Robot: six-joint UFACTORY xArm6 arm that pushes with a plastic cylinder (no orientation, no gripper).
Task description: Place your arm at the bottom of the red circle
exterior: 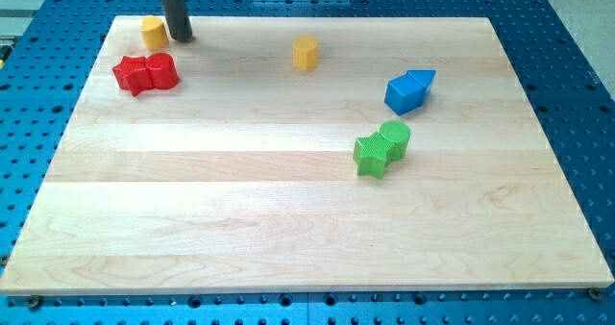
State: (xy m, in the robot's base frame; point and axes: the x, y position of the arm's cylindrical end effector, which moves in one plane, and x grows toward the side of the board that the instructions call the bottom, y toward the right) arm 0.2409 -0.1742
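Observation:
The red circle (pixel 161 71) lies near the view's top left on the wooden board (pixel 288 210), touching a red star (pixel 133 75) on its left. My tip (pixel 181 36) rests on the board just above and slightly right of the red circle, a short gap away. A yellow block (pixel 154 31) sits right beside the rod, on its left.
A yellow hexagon-like block (pixel 306 52) sits at the top middle. A blue cube (pixel 403 94) touches a blue triangle (pixel 421 78) at the right. A green star (pixel 371 155) touches a green circle (pixel 394 137) right of centre. A blue perforated table surrounds the board.

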